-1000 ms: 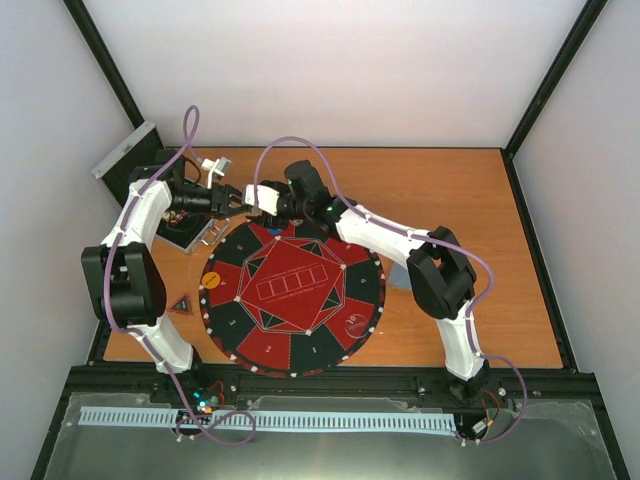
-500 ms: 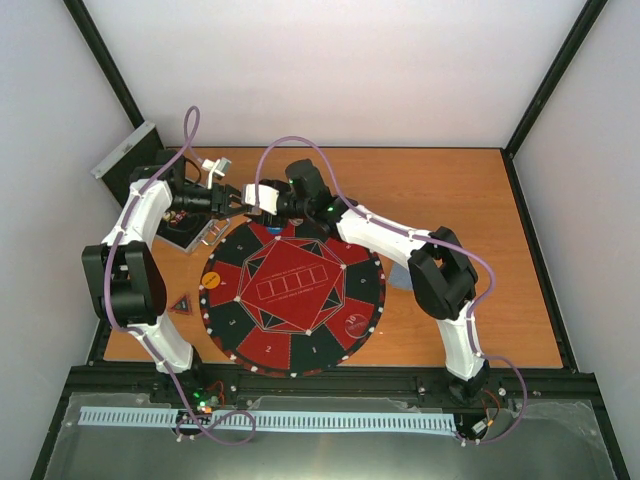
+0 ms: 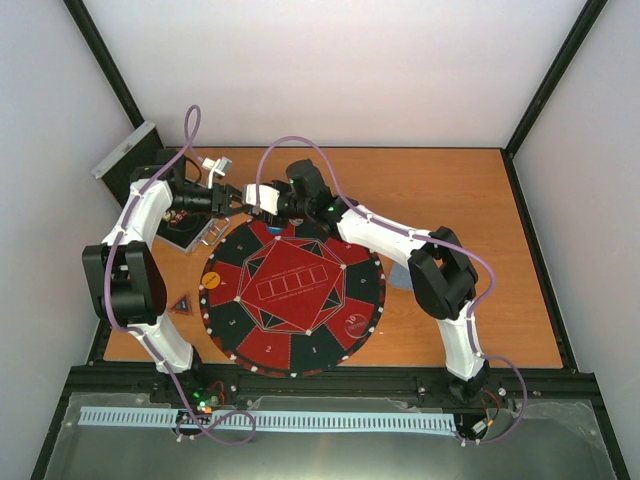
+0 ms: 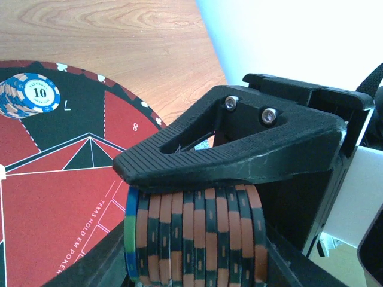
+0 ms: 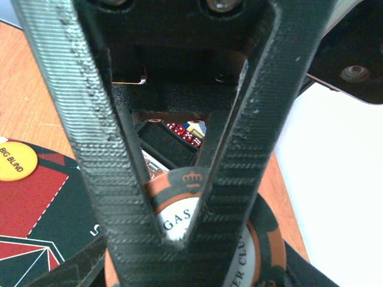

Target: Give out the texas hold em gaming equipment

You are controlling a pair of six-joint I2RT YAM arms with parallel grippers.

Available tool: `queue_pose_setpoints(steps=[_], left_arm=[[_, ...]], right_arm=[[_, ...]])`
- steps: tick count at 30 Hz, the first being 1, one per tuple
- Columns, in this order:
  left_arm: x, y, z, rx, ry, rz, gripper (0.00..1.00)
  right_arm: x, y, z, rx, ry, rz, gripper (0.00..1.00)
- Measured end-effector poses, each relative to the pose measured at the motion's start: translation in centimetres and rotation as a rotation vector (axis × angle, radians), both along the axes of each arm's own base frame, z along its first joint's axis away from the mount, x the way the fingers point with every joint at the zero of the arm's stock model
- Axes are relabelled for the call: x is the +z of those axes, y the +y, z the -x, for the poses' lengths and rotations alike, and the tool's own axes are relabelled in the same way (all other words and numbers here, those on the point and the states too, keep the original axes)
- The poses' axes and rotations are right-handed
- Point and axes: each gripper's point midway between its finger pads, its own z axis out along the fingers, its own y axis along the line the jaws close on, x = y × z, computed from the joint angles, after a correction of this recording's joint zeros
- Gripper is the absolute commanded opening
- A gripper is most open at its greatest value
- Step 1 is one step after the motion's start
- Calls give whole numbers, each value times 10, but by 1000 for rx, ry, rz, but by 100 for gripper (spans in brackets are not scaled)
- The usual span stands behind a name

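Currently, a stack of orange-and-black chips (image 4: 197, 236), with one blue-and-green chip at its left end, is held on edge off the surface above the far left rim of the round red-and-black mat (image 3: 290, 300). The left end effector (image 3: 233, 197) is clamped on this stack, its dark fingers showing at the lower corners of the left wrist view. The right end effector (image 5: 182, 230) meets it head-on from the other side. One of its ribbed fingers (image 4: 239, 149) lies across the top of the chip rims. From its own camera a single finger of the left end effector narrows to a V in front of the end chip's white, crown-printed face. Whether the right end effector's fingers actually pinch a chip I cannot tell.

On the mat, a short pile of blue chips (image 4: 30, 95) marked 10 sits in a black wedge near the far rim. A yellow button (image 5: 12, 160) reading BIG BLIND lies at the mat's left edge. A small dark triangular marker (image 3: 181, 304) rests on the wooden table (image 3: 450, 190), just beside the mat's left rim. An open, dark-lined case (image 3: 190, 235) stands beneath the left arm, near the table's far left corner.
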Motion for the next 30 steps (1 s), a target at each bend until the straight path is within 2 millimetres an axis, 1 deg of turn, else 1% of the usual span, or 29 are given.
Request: queue_pose_setpoints(steps=[6,13,15,17,24,30], left_arm=[[0,0,0,1,0,-1,8],[-1,0,0,0,7,5,22],[0,-1,0,-2,7,9,23],[0,-2,0,-4,8,11,27],[2,-3,1,-5,13,26,35],[3,-4,1,-4,19,32,44]], right_arm=[[-1,-1,0,4,-2,7,3],[-1,-3,1,11,4,20,3],[0,-3,2,11,3,24,3],[0,-4,2,12,3,27,3],[2,-5,3,14,12,42,3],[3,-6,3,15,18,53,3]])
